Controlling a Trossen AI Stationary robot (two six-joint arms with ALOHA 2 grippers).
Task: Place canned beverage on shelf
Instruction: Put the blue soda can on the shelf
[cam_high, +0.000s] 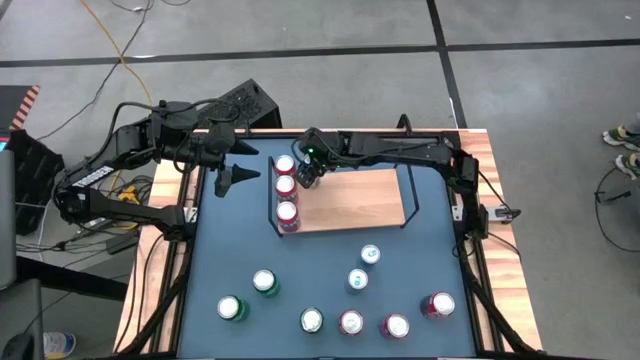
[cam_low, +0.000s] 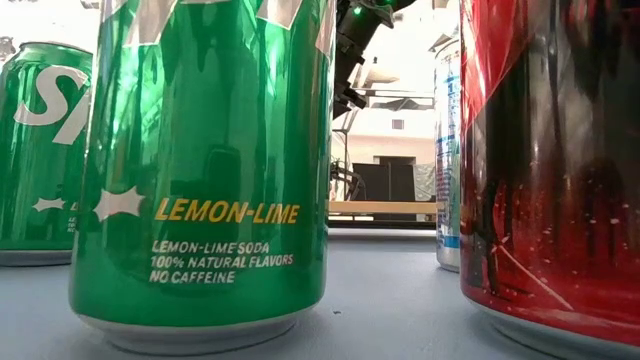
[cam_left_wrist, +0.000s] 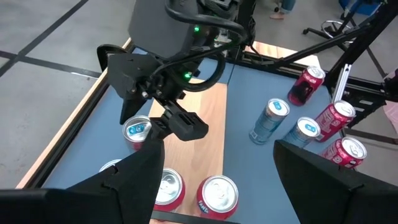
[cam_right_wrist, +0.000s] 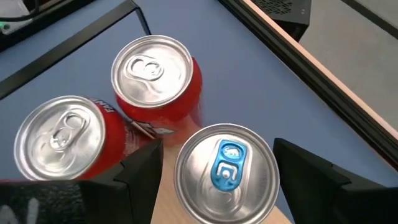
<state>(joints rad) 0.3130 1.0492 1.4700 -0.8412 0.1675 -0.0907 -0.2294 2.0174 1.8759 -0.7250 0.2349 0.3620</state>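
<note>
The dark-blue worktop fills the middle of the overhead shot, framed by pale wood edging. On its far half lies the shelf, a light-wood board with thin black wire end frames. Down the shelf's left end runs a row of three red cans, with a blue-tabbed can just right of the row near its far end, all upright and close together.

The right arm reaches in from the right side, and the right tool hangs right over that blue-tabbed can. From its wrist camera the two dark fingers stand apart, one on each side of the can's top; whether they touch its sides I cannot tell. The can stands on the board.

The left arm sits off the worktop's far left corner, the left tool just left of the shelf, its fingers spread wide with nothing between them.

On the near half of the worktop loose cans stand scattered: two green cans to the left, two silver-blue ones in the middle, red ones to the right. The table-level camera sits hard up against a green lemon-lime can and a red can.
</note>
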